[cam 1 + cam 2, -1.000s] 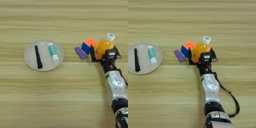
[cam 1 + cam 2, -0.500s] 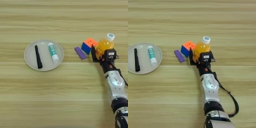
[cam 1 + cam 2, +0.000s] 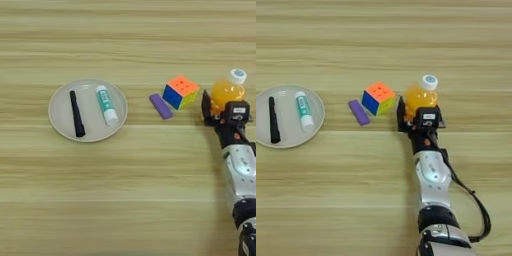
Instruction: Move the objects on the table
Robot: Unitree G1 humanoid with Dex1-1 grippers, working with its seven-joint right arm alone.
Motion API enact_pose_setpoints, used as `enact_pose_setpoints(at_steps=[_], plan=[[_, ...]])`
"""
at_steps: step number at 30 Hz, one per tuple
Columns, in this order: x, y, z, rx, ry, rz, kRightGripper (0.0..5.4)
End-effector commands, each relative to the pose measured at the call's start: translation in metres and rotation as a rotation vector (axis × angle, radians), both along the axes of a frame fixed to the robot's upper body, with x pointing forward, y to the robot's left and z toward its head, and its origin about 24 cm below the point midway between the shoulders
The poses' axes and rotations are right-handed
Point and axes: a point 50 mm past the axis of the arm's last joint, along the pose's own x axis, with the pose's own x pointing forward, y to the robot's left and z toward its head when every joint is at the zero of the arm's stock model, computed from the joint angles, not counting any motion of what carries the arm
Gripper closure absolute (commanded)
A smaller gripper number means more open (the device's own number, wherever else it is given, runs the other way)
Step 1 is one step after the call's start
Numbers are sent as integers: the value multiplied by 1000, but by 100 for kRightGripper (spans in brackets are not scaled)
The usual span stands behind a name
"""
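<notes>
Wood-grain table (image 3: 381, 45) fills the view. Silver right forearm (image 3: 432, 172) enters from the bottom edge. Round pale grey plate (image 3: 62, 127) at left holds a thin black pen (image 3: 76, 113) and a white-and-teal glue stick (image 3: 106, 104), side by side, apart. Orange juice bottle (image 3: 421, 96) with white cap stands upright right of centre; right gripper (image 3: 417, 114) has a black finger on each side of it, clamped on. Puzzle cube (image 3: 378, 98) sits just left of the bottle. Purple block (image 3: 359, 112) lies just left of the cube.
</notes>
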Motion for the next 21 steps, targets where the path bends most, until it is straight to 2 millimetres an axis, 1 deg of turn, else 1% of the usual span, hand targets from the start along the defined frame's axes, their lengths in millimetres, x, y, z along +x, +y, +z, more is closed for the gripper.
enact_pose_setpoints(at_steps=[1, 3, 6, 15, 17, 21], plan=[[-2, -31, 14, -47, -29, -90, 197], [-5, -37, 13, -50, -19, -106, 197], [-5, -39, 12, -49, -16, -115, 197], [-2, -31, 11, -38, -19, -90, 197], [-2, -30, 11, -35, -20, -85, 157], [-1, -28, 11, -34, -23, -83, 113]])
